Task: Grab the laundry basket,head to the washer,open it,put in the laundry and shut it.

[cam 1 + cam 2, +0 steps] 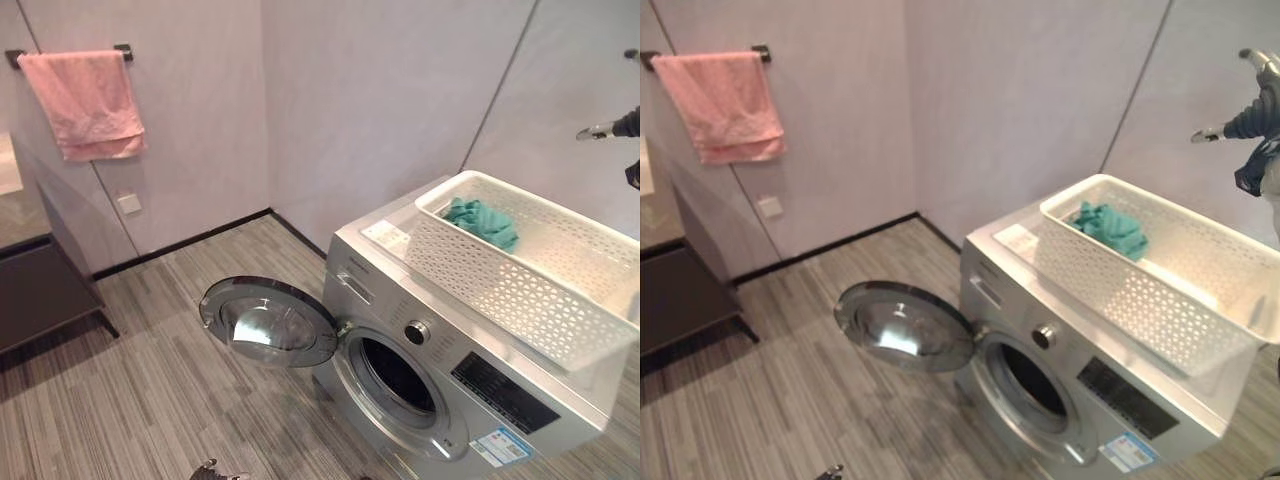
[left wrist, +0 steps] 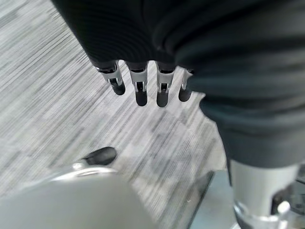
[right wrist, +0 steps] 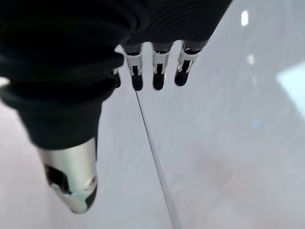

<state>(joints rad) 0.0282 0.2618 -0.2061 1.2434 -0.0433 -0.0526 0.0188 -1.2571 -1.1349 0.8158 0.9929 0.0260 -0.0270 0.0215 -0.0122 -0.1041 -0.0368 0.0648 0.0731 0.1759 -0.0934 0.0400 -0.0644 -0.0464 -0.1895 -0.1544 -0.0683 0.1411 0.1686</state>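
Right hand [image 1: 1252, 120] is raised at far right, above the far end of the basket, fingers [image 3: 157, 78] straight and pointing sideways w/ thumb apart, holding nothing, only pale wall behind them. Left hand [image 2: 143, 71] hangs low at near left, fingers [image 2: 141, 93] straight and relaxed over striped grey floor [image 1: 150, 380], also empty. Laundry basket [image 1: 500, 290], white perforated plastic, sits on top of the silver washer [image 1: 440, 380], lying along the top panel w/ its near-right end past the edge. Inside it, at the far-left end, a teal cloth [image 1: 484, 222] lies crumpled. Washer door [image 1: 268, 322] is swung fully open to the left; drum opening [image 1: 398, 376] shows dark. Pink towel [image 1: 88, 102] hangs on a wall rail at far left; dark cabinet [image 1: 40, 290] below it. Judgement: the cloth looks soft, light, limp, so it should bunch easily; pinch it at the raised middle of the heap, not a loose edge, so it lifts clear of the basket wall. The basket looks stiff but light and could slide on the smooth top if bumped.
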